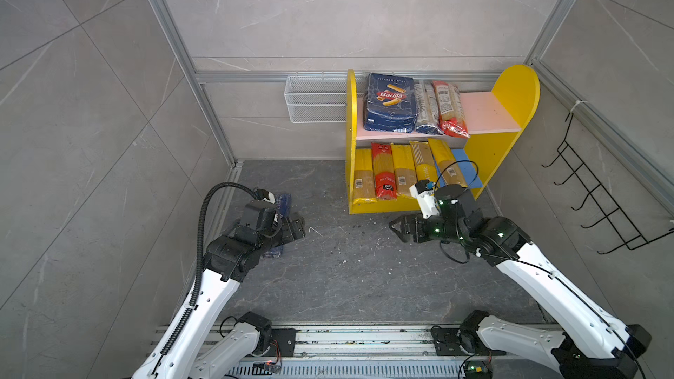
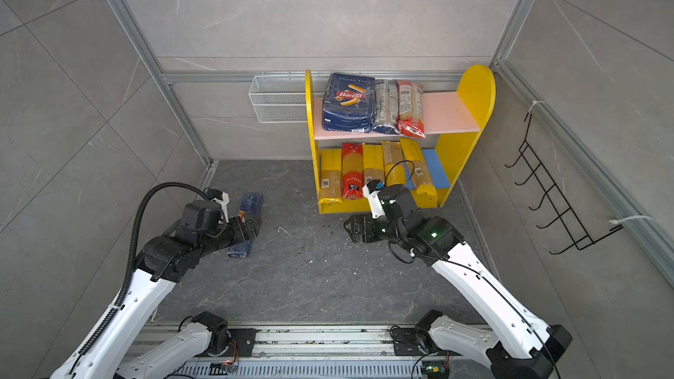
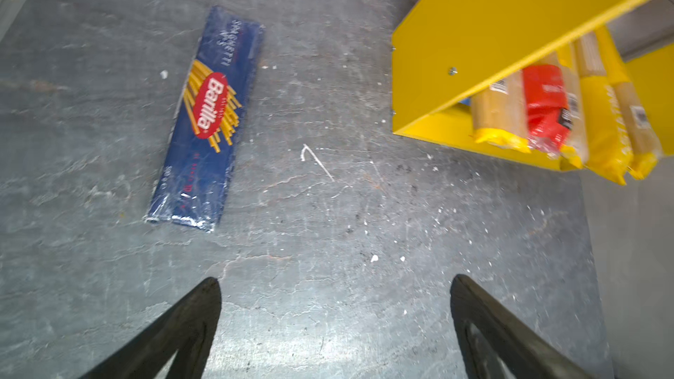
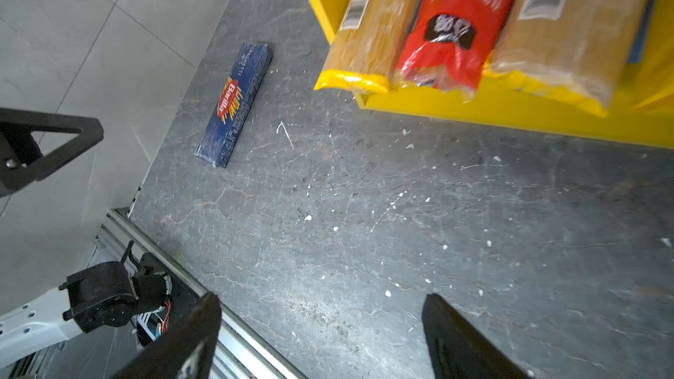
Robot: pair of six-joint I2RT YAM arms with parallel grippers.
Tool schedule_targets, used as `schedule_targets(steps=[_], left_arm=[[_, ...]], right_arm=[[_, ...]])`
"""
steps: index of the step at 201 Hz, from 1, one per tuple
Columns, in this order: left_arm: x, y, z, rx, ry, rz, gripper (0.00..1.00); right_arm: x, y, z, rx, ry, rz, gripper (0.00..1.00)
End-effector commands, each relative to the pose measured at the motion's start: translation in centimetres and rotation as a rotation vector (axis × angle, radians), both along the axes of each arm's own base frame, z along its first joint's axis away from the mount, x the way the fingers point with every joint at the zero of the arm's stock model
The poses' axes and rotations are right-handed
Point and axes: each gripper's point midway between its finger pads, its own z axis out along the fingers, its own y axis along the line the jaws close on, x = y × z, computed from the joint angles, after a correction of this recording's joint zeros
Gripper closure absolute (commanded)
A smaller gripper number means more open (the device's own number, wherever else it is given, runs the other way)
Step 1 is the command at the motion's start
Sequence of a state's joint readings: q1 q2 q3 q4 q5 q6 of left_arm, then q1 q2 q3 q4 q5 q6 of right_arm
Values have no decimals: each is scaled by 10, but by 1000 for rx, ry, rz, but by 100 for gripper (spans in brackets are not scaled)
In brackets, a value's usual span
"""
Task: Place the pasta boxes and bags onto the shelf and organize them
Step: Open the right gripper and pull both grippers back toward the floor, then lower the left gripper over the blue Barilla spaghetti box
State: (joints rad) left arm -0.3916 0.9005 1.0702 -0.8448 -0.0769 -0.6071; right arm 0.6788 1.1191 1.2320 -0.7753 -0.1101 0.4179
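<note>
only wrist views showed the whole spaghetti box (image 3: 208, 118). the shelf (image 1: 518, 85) held eight packs (image 1: 392, 103). left gripper (image 3: 335, 280) and right gripper (image 4: 321, 297) gaped empty.

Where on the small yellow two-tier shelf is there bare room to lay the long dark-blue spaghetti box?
Widest: the pink upper board, from the red-and-clear spaghetti bag to the right yellow round-topped side panel. Narrower: a strip of the blue lower board beside the rightmost yellow bag. The left of both boards is crowded with packages.
</note>
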Motion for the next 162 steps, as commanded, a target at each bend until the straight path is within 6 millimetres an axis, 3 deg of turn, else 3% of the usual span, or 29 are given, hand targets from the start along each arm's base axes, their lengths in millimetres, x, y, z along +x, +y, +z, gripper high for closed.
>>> schedule_targets(steps=[1,41,66,110,162], left_arm=[[0,6,-6,-32,26,37,0],[3,25,-27,-38,72,116,0],[5,41,-42,-60,108,181,0],[9,72,-76,-117,180,311,0],[24,89,-112,-158,246,403,0]], right_arm=[[5,28,-16,-9,-10,7,11],[-7,95,-68,-55,62,132,11],[-9,122,-88,-50,101,175,11],[-8,142,-109,-51,141,214,11],[-7,150,-120,-73,147,247,11]])
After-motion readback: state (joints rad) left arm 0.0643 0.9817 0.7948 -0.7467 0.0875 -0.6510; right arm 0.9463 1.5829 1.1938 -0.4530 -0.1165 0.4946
